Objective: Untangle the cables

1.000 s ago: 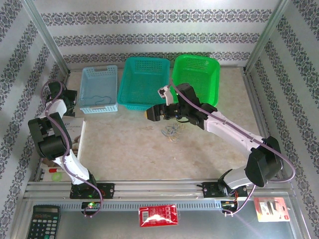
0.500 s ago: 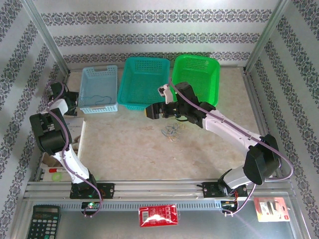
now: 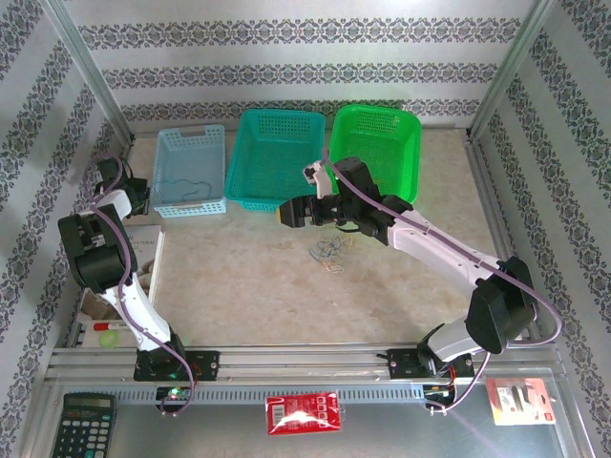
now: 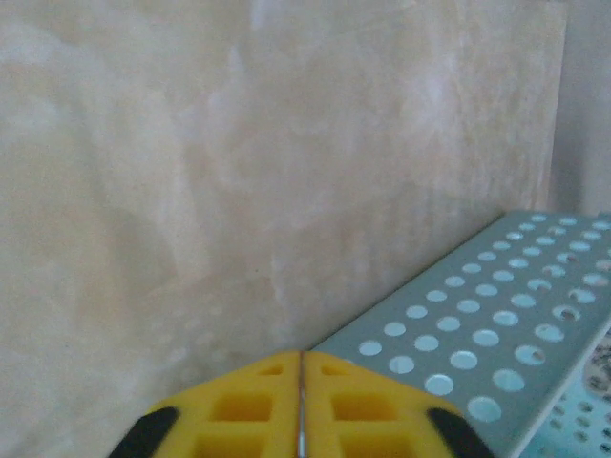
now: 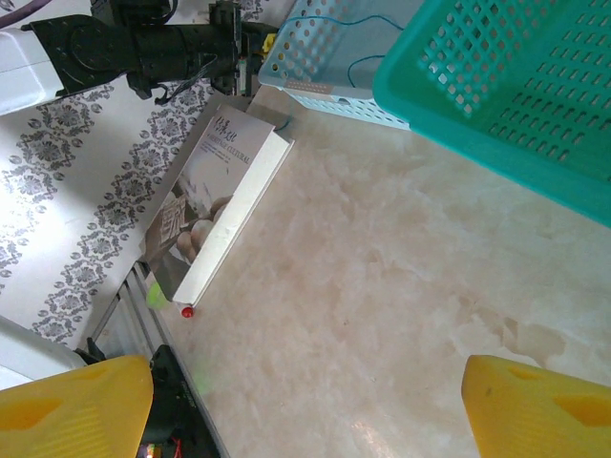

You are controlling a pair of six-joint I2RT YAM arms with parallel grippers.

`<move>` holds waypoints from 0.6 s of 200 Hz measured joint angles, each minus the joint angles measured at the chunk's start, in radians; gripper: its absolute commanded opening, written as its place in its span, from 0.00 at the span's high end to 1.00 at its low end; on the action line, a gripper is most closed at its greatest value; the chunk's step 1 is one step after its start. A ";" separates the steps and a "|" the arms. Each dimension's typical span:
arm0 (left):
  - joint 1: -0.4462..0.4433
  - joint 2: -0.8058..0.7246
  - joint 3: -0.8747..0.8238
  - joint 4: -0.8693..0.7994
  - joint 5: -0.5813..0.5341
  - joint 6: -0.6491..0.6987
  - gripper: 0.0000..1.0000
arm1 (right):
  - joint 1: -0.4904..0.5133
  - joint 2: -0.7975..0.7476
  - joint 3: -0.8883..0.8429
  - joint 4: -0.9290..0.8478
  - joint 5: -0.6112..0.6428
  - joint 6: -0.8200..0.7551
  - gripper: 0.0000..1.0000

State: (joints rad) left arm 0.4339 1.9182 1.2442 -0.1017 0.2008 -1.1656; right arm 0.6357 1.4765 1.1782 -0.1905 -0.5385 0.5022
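Starting nearest: spotting the cables (image 3: 329, 253) bunching in a small loose tangle on the table (image 3: 248, 286), just on the near side of the teal basket (image 3: 250, 198), off its right corner. Making out blue, yellow-orange and pale strands, too fine for telling which is crossing which.

Judging them as very light, soft and springy. Probably dragging the whole clump along if tugged fast, and slipping out of a weak pinch. Best pinching one free end sticking out at the clump's edge, not the knotted middle, while pinning the rest.

Hanging by the teal basket's near wall, close to the tangle but not touching it: right gripper (image 3: 284, 217), jaws standing wide apart, carrying nothing.

Sitting well left of the teal basket, beyond the light blue basket (image 3: 188, 207): left gripper (image 4: 301, 405), yellow fingers (image 4: 239, 420) pressing flat together, nothing showing between them.

Lying inside that light blue basket, directly left of the teal one: single blue strand (image 3: 188, 186), apart from the heap.

Standing touching the teal basket's right side: green basket (image 3: 377, 111).
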 measured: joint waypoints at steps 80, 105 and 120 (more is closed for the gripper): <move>0.000 -0.097 0.069 -0.002 -0.003 0.105 0.99 | 0.000 -0.001 0.000 0.000 0.007 0.000 0.16; 0.000 -0.133 0.065 -0.002 -0.002 0.116 0.55 | 0.000 -0.002 0.000 0.000 0.010 0.000 0.16; 0.000 -0.153 0.038 0.000 0.003 0.113 0.41 | 0.000 -0.002 0.000 0.000 0.011 0.000 0.16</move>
State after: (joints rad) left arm 0.4339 1.7657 1.2823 -0.1020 0.2043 -1.0527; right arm 0.6357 1.4742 1.1782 -0.1909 -0.5274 0.5022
